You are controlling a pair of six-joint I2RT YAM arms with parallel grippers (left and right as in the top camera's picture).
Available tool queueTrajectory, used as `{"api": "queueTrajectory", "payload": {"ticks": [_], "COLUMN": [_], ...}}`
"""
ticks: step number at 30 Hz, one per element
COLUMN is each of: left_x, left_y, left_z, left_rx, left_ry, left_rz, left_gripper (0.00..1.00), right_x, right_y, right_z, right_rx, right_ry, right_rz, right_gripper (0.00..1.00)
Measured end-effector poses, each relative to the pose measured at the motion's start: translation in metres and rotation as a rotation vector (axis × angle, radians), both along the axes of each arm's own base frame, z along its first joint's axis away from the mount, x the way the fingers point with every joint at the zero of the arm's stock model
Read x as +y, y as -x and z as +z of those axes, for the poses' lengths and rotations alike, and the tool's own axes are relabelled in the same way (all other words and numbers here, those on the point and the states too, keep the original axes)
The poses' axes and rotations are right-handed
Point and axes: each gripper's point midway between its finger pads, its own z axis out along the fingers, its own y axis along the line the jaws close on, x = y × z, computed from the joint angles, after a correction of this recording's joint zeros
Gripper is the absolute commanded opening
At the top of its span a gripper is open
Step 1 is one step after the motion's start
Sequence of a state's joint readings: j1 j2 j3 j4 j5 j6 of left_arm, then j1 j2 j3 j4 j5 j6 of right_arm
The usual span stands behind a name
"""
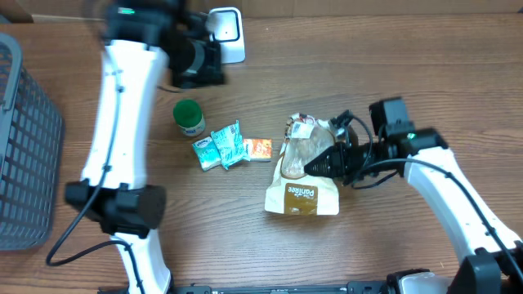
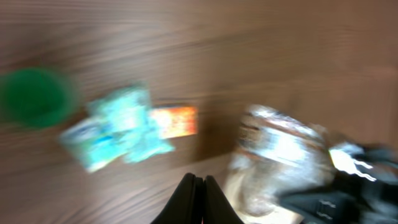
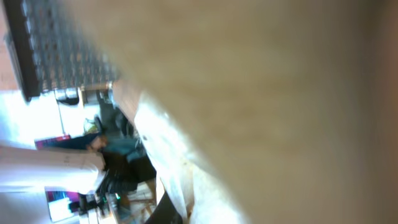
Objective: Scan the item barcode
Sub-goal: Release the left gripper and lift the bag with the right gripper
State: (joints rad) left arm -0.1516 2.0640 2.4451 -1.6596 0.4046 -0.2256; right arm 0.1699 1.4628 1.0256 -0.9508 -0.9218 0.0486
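The item is a clear bread bag with a brown label, held up over the wooden table right of centre. My right gripper is shut on the bag's upper part, coming in from the right. The bag fills the right wrist view as a beige blur, with one dark finger against its film. My left gripper hangs high at the back left next to a white scanner-like device. Its fingers are shut with nothing between them. The bag also shows blurred in the left wrist view. No barcode is visible.
A green-capped jar, teal sachets and an orange packet lie left of the bag. A grey wire basket stands at the left edge. The left arm's white links cross the left side of the table.
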Motion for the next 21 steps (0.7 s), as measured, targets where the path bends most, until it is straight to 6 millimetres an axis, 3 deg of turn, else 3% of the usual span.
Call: {"api": "queueTrajectory", "payload": {"ticks": [3,4,5,8,17,21], "left_x": [0.055,0.061,0.085,0.120,0.196,0.218], "left_y": [-0.010,-0.011,-0.013,-0.015,-0.009,-0.005], "left_z": [0.011,0.012,0.012,0.011,0.007,0.006], "left_rx": [-0.052,-0.055,-0.060,-0.069,-0.086,-0.078], "left_ry": [-0.067,-0.072,-0.101,-0.138,-0.293,-0.351], "left_rz": [0.105,0.118,0.165,0.211,0.256,0.283], "left_gripper": [0.04,0.04,0.04,0.04,0.04,0.04], "right_x": [0.002,0.002,0.003,0.003,0.005,0.006], "right_y": [-0.006,-0.009,-0.010,-0.012,-0.018,-0.020], "right_z": [0.027,0.037,0.041,0.053,0.058,0.059], "right_rx": [-0.093,-0.128,-0.147,-0.204,-0.277,-0.293], "right_ry": [-0.006,-0.009,-0.011,-0.013,-0.027,-0.029], "right_rz": [0.052,0.069,0.078,0.105,0.128,0.132], "right_gripper": [0.04,0.04,0.04,0.04,0.04,0.04]}}
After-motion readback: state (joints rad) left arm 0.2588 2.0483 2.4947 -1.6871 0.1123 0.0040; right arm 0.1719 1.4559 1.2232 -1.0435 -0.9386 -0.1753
